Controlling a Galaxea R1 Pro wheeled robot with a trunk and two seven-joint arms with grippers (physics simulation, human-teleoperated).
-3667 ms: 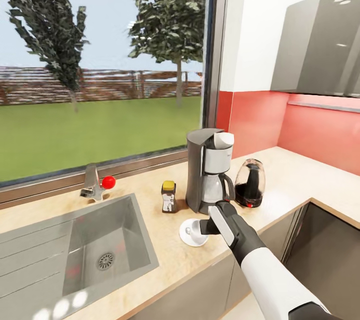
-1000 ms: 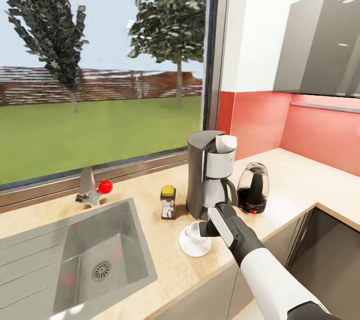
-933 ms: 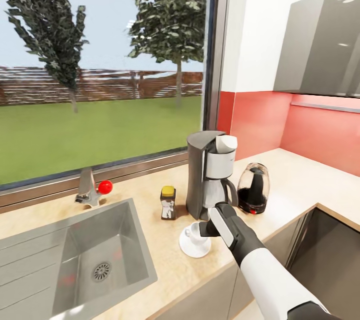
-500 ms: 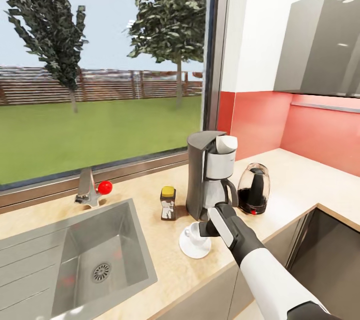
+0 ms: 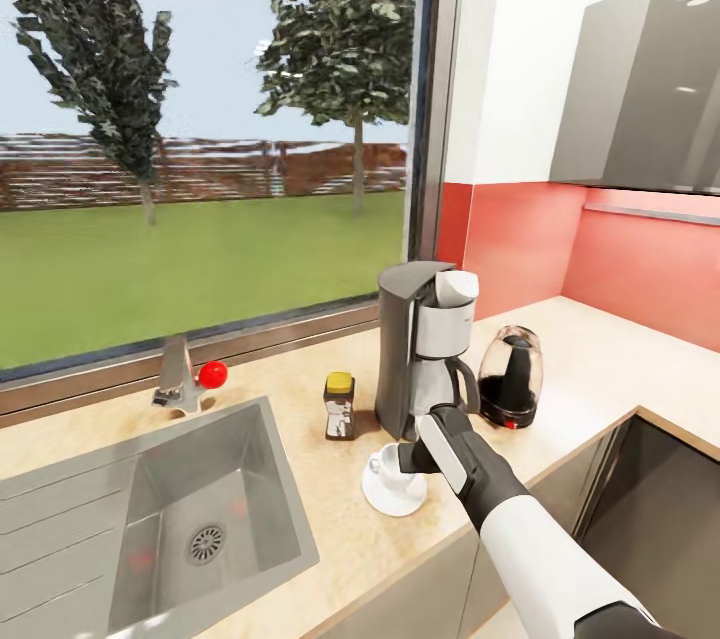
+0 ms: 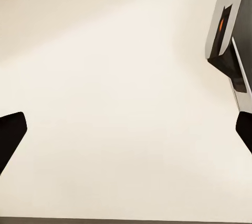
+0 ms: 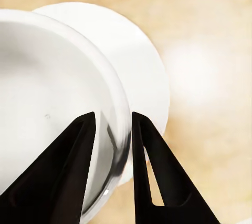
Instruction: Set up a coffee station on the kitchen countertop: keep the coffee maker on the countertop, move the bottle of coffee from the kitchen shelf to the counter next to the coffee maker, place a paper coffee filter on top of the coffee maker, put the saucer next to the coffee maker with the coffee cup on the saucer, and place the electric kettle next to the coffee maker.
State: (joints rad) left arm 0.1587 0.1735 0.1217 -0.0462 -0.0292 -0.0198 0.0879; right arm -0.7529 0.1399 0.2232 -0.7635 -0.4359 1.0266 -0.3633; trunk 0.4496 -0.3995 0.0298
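Observation:
On the countertop [image 5: 590, 359] stands the coffee maker [image 5: 425, 349], with the white paper coffee filter [image 5: 456, 287] on its top. To its right is the electric kettle [image 5: 508, 377]; to its left, the bottle of coffee [image 5: 340, 406]. In front of it lies the saucer [image 5: 385, 501] [image 7: 144, 71], and on that stands the coffee cup [image 5: 386, 465] [image 7: 47, 108]. My right gripper [image 5: 405, 459] [image 7: 112, 121] is shut on the cup, one finger inside the rim and one outside. My left gripper [image 6: 126, 129] is open over a pale surface. The kitchen shelf is out of view.
A steel sink [image 5: 60, 519] takes up the counter's left part, with a faucet [image 5: 178, 377] and its red knob [image 5: 211, 375] behind it. A large window runs along the back. A grey wall cabinet [image 5: 640, 99] hangs at the right, and a dark opening [image 5: 650, 509] sits below the counter's corner.
The whole head picture has drifted slightly to the right, so the camera moved. My right gripper, the cup and the saucer keep their places relative to each other.

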